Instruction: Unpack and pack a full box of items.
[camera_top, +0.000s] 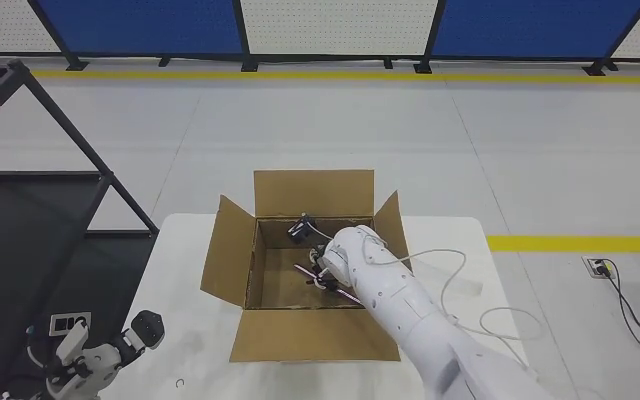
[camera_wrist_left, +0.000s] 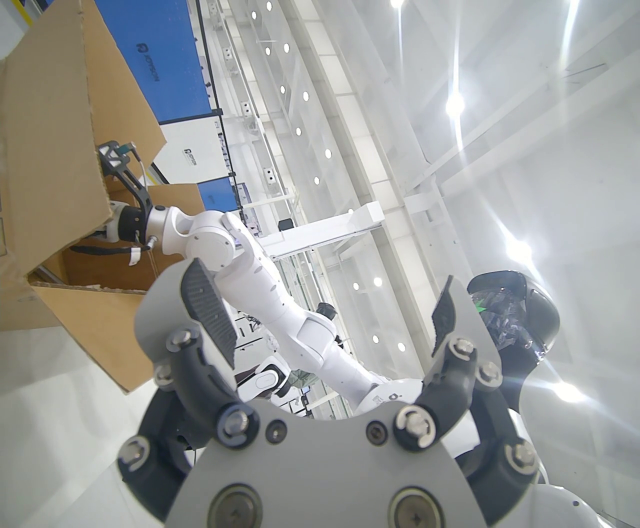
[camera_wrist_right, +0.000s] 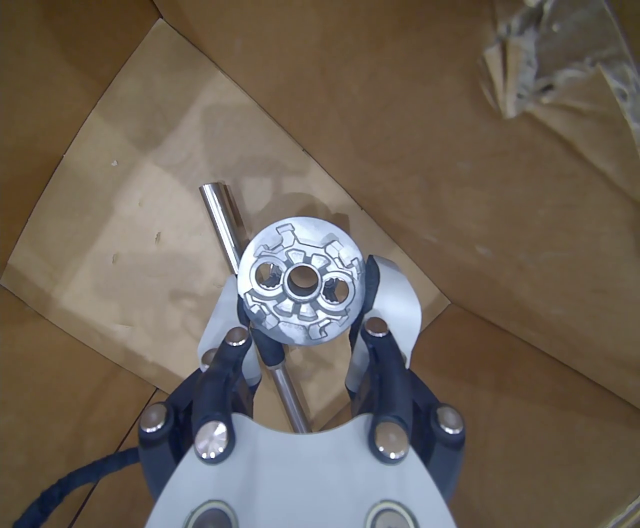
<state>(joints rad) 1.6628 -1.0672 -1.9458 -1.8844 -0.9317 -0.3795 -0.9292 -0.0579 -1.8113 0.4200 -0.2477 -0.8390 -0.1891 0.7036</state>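
An open cardboard box (camera_top: 228, 250) stands on the white table (camera_top: 185, 290), flaps spread outward. My right gripper (camera_top: 322, 275) is down inside it. In the right wrist view this gripper (camera_wrist_right: 306, 296) is partly open around a round grey metal disc (camera_wrist_right: 300, 260) with a centre hole and raised teeth, held a little above the box floor. A shiny metal rod (camera_wrist_right: 220, 220) lies on the floor beneath the disc. My left gripper (camera_top: 148, 328) sits well above the table's front left part. It points up toward the ceiling, open (camera_wrist_left: 325, 290) and holding nothing.
Crumpled clear plastic clings to a side wall of the box. A black metal rack (camera_top: 60, 230) stands left of the table. One tiny dark ring (camera_top: 180, 383) lies near the table's front edge. Bare tabletop stretches left of the box.
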